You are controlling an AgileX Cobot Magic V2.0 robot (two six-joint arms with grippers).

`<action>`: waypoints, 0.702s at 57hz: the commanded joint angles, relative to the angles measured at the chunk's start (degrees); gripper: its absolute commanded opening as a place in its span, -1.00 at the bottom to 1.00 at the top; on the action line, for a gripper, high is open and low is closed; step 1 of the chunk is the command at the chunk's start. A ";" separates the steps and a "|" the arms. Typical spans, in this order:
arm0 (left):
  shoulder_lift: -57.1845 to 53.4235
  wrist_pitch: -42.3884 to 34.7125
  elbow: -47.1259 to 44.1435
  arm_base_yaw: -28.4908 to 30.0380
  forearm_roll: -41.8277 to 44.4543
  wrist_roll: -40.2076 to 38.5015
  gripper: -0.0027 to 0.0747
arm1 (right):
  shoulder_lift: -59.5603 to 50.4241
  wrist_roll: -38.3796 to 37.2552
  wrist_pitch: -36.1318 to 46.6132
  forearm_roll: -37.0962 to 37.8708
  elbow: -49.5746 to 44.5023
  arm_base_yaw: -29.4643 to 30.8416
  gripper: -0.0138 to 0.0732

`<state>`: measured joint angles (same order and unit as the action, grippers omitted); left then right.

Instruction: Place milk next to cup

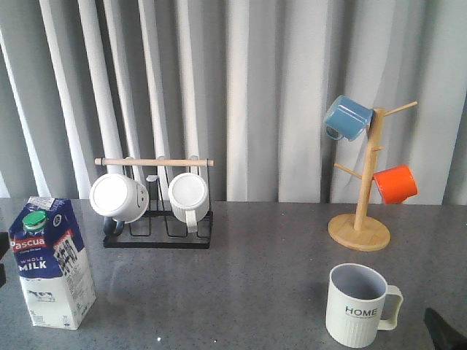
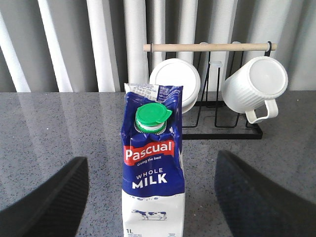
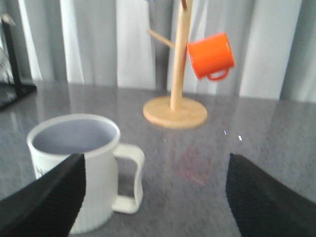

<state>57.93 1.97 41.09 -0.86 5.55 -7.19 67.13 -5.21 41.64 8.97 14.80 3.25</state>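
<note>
The milk [image 1: 51, 262] is a blue and white gable-top carton with a green cap. It stands upright at the front left of the grey table. In the left wrist view the milk [image 2: 154, 173] stands between my left gripper's [image 2: 152, 159] open fingers [image 2: 49, 202], with gaps on both sides. The cup [image 1: 357, 306], a cream mug lettered "HOME", stands at the front right with its handle to the right. My right gripper [image 3: 155, 160] is open just in front of the cup [image 3: 84, 163]. One finger [image 3: 44, 202] overlaps the cup's body. A dark tip of the right gripper [image 1: 445, 332] shows in the front view.
A black wire rack [image 1: 157, 237] with a wooden bar holds two plain white mugs [image 1: 120, 197] behind the milk. A wooden mug tree [image 1: 359, 230] behind the cup carries a blue mug [image 1: 346, 117] and an orange mug [image 1: 395, 184]. A grey curtain hangs along the back.
</note>
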 commanded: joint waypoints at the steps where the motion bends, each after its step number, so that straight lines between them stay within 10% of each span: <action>1: -0.53 -4.16 1.99 0.11 -0.44 0.02 0.37 | 3.94 4.57 6.84 -1.25 1.18 0.40 0.61; 40: -0.53 -4.16 1.99 0.11 -0.44 0.02 0.37 | 26.66 3.13 17.42 -2.64 10.55 0.40 0.61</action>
<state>57.93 2.02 41.09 -0.86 5.55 -7.19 93.93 -1.71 54.25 5.93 22.60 3.32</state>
